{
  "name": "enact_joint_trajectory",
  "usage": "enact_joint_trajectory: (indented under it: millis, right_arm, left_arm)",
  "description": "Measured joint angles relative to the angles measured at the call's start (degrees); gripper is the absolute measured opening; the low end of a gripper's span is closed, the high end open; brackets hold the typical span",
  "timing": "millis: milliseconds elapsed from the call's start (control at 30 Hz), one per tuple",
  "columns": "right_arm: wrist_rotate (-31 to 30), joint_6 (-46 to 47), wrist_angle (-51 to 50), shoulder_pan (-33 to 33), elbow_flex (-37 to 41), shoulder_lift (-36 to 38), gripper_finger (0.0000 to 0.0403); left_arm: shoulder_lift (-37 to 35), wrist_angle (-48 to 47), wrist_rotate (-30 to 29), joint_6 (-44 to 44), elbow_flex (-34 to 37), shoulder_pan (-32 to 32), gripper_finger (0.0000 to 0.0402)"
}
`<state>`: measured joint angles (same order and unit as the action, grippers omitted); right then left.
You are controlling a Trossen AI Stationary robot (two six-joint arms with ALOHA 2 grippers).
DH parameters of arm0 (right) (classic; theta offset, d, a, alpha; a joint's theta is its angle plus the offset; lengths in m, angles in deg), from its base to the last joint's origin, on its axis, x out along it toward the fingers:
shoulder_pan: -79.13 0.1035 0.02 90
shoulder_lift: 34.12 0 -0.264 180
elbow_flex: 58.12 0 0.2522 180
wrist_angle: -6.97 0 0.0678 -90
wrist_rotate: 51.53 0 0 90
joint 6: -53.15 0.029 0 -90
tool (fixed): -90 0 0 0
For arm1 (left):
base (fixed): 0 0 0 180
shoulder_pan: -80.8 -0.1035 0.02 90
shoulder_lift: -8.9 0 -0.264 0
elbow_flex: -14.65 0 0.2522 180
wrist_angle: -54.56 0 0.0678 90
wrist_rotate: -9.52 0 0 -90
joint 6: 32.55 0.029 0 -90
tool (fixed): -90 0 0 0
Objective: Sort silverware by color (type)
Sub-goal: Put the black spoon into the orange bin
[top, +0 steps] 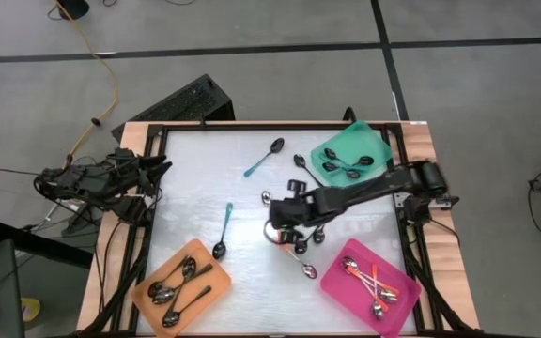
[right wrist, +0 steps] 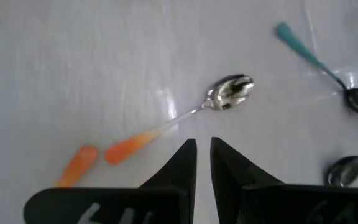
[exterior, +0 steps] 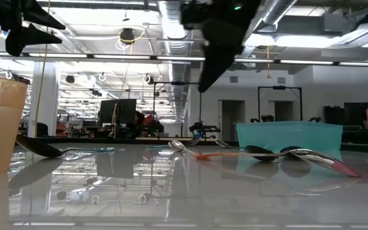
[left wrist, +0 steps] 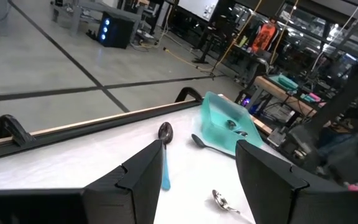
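My right gripper (top: 278, 228) hangs a little above the middle of the table, pointing steeply down, its fingers (right wrist: 186, 163) a narrow slit apart with nothing between them. Just beyond its tips an orange-handled spoon (right wrist: 185, 115) lies flat on the table, and a second orange handle (right wrist: 76, 165) lies beside it. Two teal-handled spoons (top: 264, 158) (top: 224, 230), a dark spoon (top: 301, 162) and a silver spoon (top: 306, 270) also lie loose on the table. My left gripper (left wrist: 197, 168) waits open at the table's left edge.
An orange tray (top: 216, 280) with black-handled spoons sits at the near left. A pink tray (top: 336, 280) with orange-handled spoons sits at the near right. A teal tray (top: 364, 139) with dark spoons stands at the far right. Open table lies at the far left.
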<state>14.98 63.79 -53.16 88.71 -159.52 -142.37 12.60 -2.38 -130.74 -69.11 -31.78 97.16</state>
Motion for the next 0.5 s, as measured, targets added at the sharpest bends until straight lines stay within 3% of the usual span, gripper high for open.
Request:
enact_joint_trajectory:
  millis: [300,400,500]
  right_arm:
    - [-1.76,3.45,25.37,-4.48,27.64,18.61,0.0056]
    - [3.38,6.15,29.21,-6.99,33.07,21.13,0.0058]
    - [12.36,3.30,28.44,-7.05,35.49,21.39,0.0067]
  left_arm:
    - [0.00,-0.33,-0.27,0.25,0.00,0.00,0.0184]
    - [0.00,-0.50,-0.28,-0.09,0.00,0.01,0.0184]
    - [0.00,-0.99,-0.11,-0.15,-0.02,0.02,0.0184]
